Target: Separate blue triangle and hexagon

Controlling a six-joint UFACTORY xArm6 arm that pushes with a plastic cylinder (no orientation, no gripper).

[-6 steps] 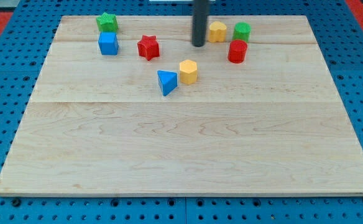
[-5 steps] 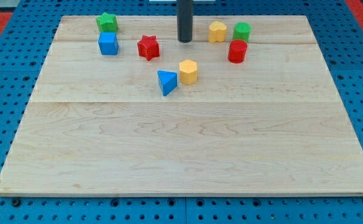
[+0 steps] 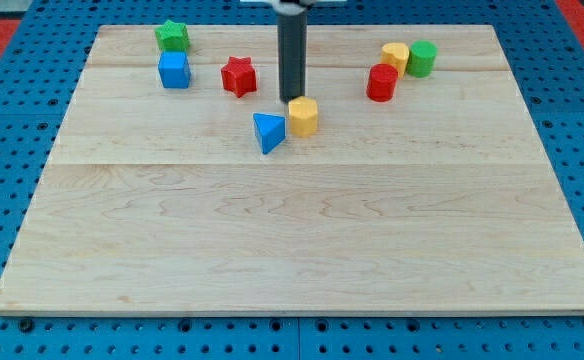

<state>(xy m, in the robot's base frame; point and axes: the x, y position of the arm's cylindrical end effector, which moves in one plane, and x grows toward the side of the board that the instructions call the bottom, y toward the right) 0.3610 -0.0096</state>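
Rod tip (image 3: 291, 98) is seen just behind the yellow hexagon (image 3: 303, 116), which touches the blue triangle (image 3: 267, 132), both placed mid-worktop (image 3: 292, 230) toward its top edge. No pincer is shown.

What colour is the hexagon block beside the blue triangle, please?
Yellow hexagon, clear in the camera view.

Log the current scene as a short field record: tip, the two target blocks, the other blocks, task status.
tip: my tip sits just above the yellow hexagon in the view, near its upper left edge
targets: blue triangle lies right beside the yellow hexagon, on its left, close enough to look touching
top left: green star, blue cube, red star
top right: red cylinder, yellow block, green cylinder
surface: wooden board
status: targets not yet separated
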